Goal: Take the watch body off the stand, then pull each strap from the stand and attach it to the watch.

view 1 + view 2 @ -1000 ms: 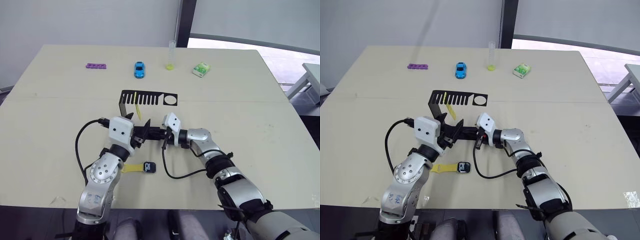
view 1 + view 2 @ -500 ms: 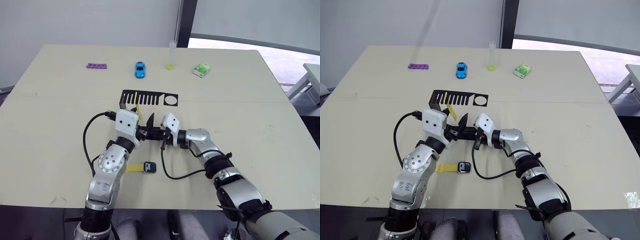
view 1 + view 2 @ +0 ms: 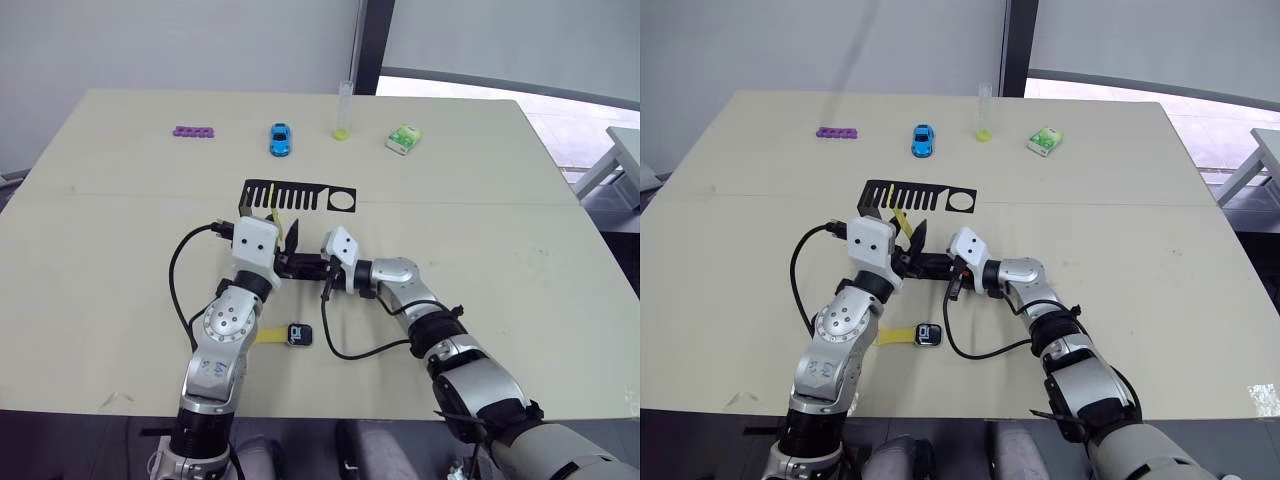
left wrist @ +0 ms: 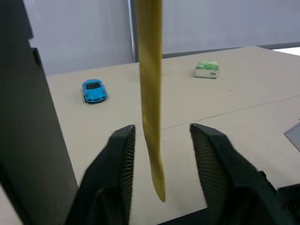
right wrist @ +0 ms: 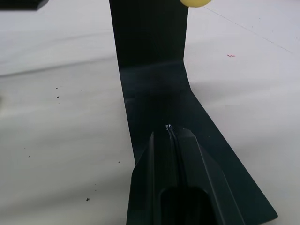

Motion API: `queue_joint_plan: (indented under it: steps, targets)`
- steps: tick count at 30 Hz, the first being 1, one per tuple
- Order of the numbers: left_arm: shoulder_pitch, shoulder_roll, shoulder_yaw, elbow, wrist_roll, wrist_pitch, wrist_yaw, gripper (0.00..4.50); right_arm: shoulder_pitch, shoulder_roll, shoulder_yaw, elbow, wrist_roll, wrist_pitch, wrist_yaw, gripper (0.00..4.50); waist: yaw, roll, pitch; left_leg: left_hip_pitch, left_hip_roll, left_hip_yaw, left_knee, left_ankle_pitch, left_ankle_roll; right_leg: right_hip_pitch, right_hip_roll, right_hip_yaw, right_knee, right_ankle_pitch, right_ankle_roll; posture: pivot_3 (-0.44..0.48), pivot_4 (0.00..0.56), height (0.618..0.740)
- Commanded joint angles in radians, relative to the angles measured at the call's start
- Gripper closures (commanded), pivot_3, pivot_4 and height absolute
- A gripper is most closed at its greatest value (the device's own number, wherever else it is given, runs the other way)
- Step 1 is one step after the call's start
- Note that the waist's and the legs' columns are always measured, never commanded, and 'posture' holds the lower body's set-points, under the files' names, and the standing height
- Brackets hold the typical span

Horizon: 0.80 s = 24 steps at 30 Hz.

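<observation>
**Reaching for the second strap**

I had the left gripper (image 4: pixel 159 154) up by the stand (image 3: pixel 297 194). Its fingers (image 4: pixel 117 159) were spread apart, one on each side of the hanging strap (image 4: pixel 151 93), and not touching it. That strap hung down from a slot in the comb top of the stand, with its tip between my fingers.

Lower on the table (image 3: pixel 90 230), near my left arm, lay the watch (image 3: pixel 299 335). It was off the stand, and a yellow strap (image 3: pixel 266 336) stuck out from its left side. I judged that one was already fixed on, but I could not be sure of the joint.

To the right, my right gripper (image 5: pixel 171 136) was pinched shut on the flat base of the stand, and I think it was holding the stand steady.

So I judged the step in hand was taking the second strap. Next I would need to close the left fingers on the strap and pull it down out of its slot while the right gripper held the stand still. Then it would go to the bare side of the watch.
</observation>
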Motion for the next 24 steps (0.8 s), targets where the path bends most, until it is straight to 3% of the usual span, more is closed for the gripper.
queue_joint_plan:
  steps: [1, 24]
  targets:
    - [-0.022, -0.007, -0.006, -0.013, 0.008, -0.020, -0.002, 4.46, 0.024, 0.009, 0.015, 0.022, -0.024, 0.020, 0.001, 4.50, 0.000, 0.000, 0.000, 0.000, 0.000, 0.000, 0.000, 0.000, 0.000, 0.000, 0.000, 0.000, 0.000, 0.000, 0.000, 0.000, 0.150, 0.740]
    - [0.026, 0.026, 0.022, -0.067, 0.000, -0.113, -0.032, 4.46, 0.032, 0.013, 0.011, 0.037, -0.035, 0.046, -0.039, 4.50, -0.001, 0.000, 0.000, 0.000, 0.000, 0.000, 0.000, 0.000, 0.000, 0.000, 0.000, 0.000, 0.000, 0.000, 0.000, 0.000, 0.150, 0.740]
